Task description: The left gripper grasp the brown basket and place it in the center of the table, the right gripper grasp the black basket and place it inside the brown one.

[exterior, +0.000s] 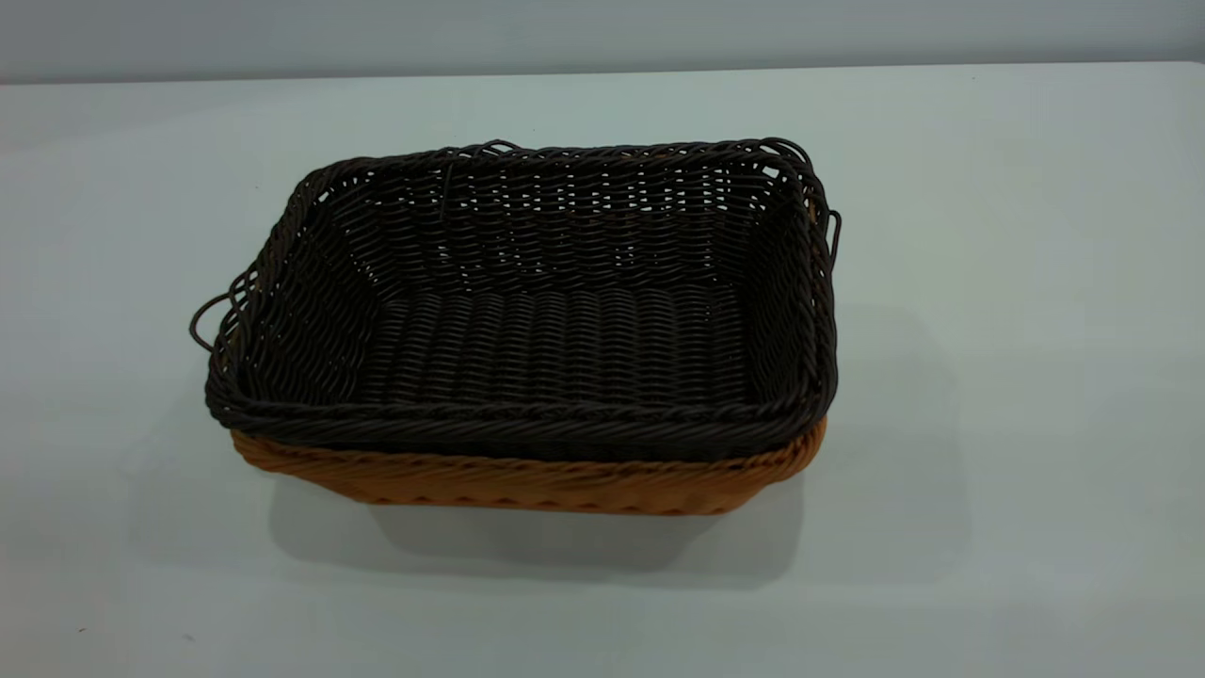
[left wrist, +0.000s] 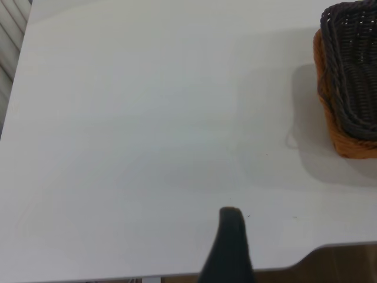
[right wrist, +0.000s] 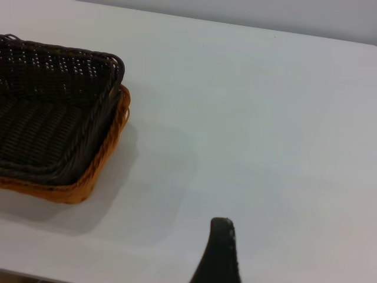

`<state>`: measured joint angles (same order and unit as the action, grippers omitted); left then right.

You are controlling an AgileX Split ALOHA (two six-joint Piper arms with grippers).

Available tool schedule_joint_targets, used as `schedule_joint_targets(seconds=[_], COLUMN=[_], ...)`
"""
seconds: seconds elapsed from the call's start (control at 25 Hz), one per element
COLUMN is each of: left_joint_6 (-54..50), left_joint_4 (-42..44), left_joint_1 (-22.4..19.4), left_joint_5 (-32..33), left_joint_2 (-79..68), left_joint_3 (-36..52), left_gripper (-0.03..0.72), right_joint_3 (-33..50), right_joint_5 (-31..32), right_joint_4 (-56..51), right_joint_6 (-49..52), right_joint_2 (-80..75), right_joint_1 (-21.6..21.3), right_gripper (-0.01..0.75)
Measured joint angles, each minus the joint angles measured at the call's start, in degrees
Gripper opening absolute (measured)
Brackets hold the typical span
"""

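Nesting black basket [exterior: 527, 320] hides brown basket [exterior: 527, 482] (mostly).

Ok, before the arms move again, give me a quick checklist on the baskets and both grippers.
1. Black basket nested inside the brown basket: ok.
2. Stack near the middle of the table: ok.
3. Black basket seated level: ok, its rim runs along the brown rim.
4. Left gripper clear of the stack: ok.
5. Right gripper clear of the stack: ok.
6. Jaws open: cannot tell for either.
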<state>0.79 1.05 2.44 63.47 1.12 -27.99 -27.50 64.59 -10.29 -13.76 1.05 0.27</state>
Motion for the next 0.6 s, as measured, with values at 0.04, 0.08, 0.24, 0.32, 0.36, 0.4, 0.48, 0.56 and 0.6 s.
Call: schedule_joint_targets(seconds=[0.04,0.08,0.24,0.32,0.36,0.4,0.48,0.56,0.6], left_joint_6=[0.0,0.0,0.0,0.0,0.0,0.0,0.0,0.0,0.0], left_joint_4=[0.0,0.0,0.0,0.0,0.0,0.0,0.0,0.0,0.0], left_joint_1=[0.0,0.0,0.0,0.0,0.0,0.0,0.0,0.0,0.0], left_joint_5=[0.0,0.0,0.0,0.0,0.0,0.0,0.0,0.0,0.0], left_joint_2=[0.0,0.0,0.0,0.0,0.0,0.0,0.0,0.0,0.0], left_joint_3=[0.0,0.0,0.0,0.0,0.0,0.0,0.0,0.0,0.0], left_gripper=[0.584,0.584,0.584,0.584,0.584,0.584,0.584,0.584,0.584], right_joint_3=[0.0,0.0,0.0,0.0,0.0,0.0,0.0,0.0,0.0], right_joint_5=[0.0,0.0,0.0,0.0,0.0,0.0,0.0,0.0,-0.1], right_joint_4=[0.0,0.0,0.0,0.0,0.0,0.0,0.0,0.2,0.6], right_joint_6=[0.0,0.0,0.0,0.0,0.0,0.0,0.1,0.9,2.1], right_joint_2=[0.0,0.0,0.0,0.0,0.0,0.0,0.0,0.0,0.0], right_joint_1=[0.0,0.0,0.0,0.0,0.0,0.0,0.0,1.0,2.0], right_gripper=[0.574,0.574,0.574,0.574,0.574,0.574,0.574,0.574,0.574])
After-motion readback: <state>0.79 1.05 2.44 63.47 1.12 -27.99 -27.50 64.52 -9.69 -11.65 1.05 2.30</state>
